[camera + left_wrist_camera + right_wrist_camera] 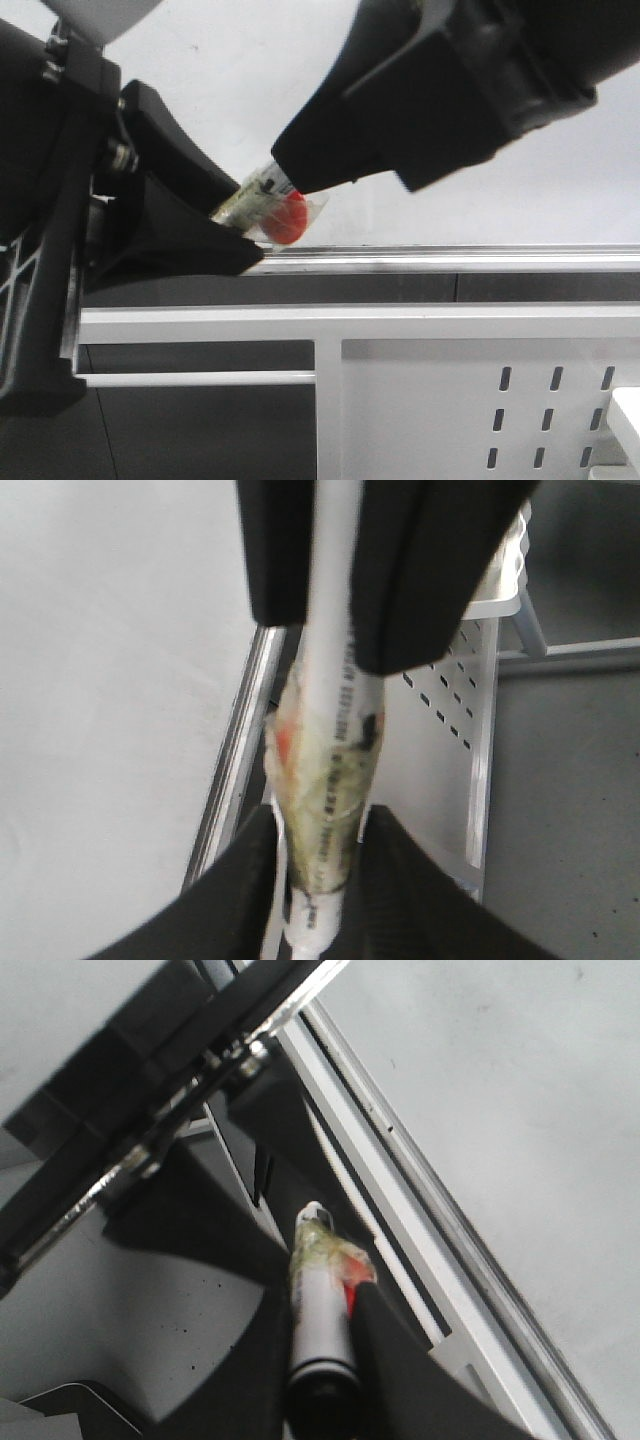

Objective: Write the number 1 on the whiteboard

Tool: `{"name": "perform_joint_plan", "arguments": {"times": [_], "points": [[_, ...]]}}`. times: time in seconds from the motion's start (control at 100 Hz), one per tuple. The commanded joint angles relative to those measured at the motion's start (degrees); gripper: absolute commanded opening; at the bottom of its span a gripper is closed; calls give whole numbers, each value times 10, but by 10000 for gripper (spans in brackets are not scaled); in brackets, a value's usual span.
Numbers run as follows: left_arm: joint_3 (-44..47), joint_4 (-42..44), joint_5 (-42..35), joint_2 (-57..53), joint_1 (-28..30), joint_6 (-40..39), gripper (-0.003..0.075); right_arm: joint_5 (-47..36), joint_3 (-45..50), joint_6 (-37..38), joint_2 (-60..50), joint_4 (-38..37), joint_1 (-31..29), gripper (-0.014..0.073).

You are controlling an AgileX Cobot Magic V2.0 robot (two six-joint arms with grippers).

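The marker pen (262, 203), a pale barrel wrapped in yellowish tape with a red patch, is held low in front of the whiteboard (560, 190), just above its silver rail (450, 258). My left gripper (245, 220) is shut on one end of the marker and my right gripper (300, 185) is shut on the other end. In the left wrist view the marker (325, 780) runs from my left gripper (320, 880) up into the right gripper's fingers (430, 570). In the right wrist view my right gripper (322, 1330) clamps the marker (318, 1290). No number 1 shows on the board.
A white perforated metal frame (450, 400) stands below the rail, in front of the board, and shows in the left wrist view (440, 740). The whiteboard (110, 680) and its rail (400, 1220) lie close beside both grippers. The board (500, 1090) is plain white.
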Motion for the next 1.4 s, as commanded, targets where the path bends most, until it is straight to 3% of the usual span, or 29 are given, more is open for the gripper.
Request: {"name": "perform_joint_plan", "arguments": {"times": [0.0,0.1,0.3,0.44,0.53,0.67,0.83,0.95,1.09,1.39], "points": [[-20,-42,-24,-20,-5,-8,408,-48,-21,-6,-11,-2,1,-71],[-20,-101,4,-49,-5,-8,431,-53,-21,-6,-15,-2,0,-71],[-16,-130,65,-154,-5,-8,428,-52,-20,3,-34,-2,-3,-71],[-11,-181,161,-246,-5,-9,388,-40,-20,33,-56,3,-18,-71],[-10,-205,220,-306,-3,-33,282,-21,-20,33,-66,3,-27,-71],[7,-201,239,-390,8,-84,-23,5,-19,38,-72,5,-42,-69],[43,-151,239,-461,36,-165,-20,-46,-15,58,-75,5,-75,-69],[71,-78,236,-499,64,-298,-20,-112,-6,58,-81,5,-93,-69],[97,-19,229,-516,98,-396,-20,-142,-5,58,-82,5,-112,-69],[118,-13,163,-516,136,-416,-20,-151,-5,54,-99,1,-126,-69]]}}
